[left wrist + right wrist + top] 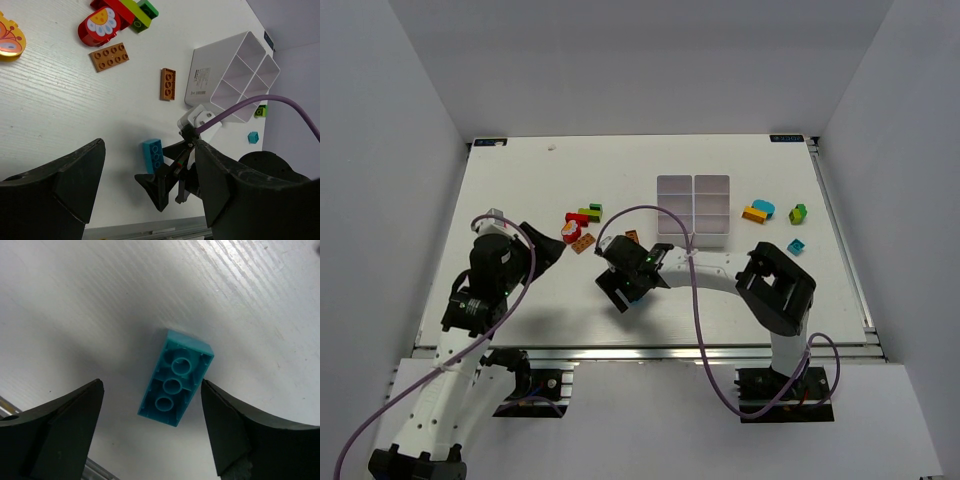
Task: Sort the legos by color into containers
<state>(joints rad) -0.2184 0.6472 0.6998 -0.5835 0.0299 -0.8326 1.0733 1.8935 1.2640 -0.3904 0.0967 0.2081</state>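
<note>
The light is bright and even, and it comes from above. The white table (520, 200) glows softly with no hard glare. The arms (720, 272) drop soft grey shadows beside them. Up close, the teal brick (176, 377) looks sharp, with a dim shadow round it. The dark fingers (55, 435) look big and blurry. The tray (200, 80) looks stretched.

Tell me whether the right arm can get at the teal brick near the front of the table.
Probably yes: the right gripper hangs directly over the teal brick, jaws open to either side, with only bare table around it.
</note>
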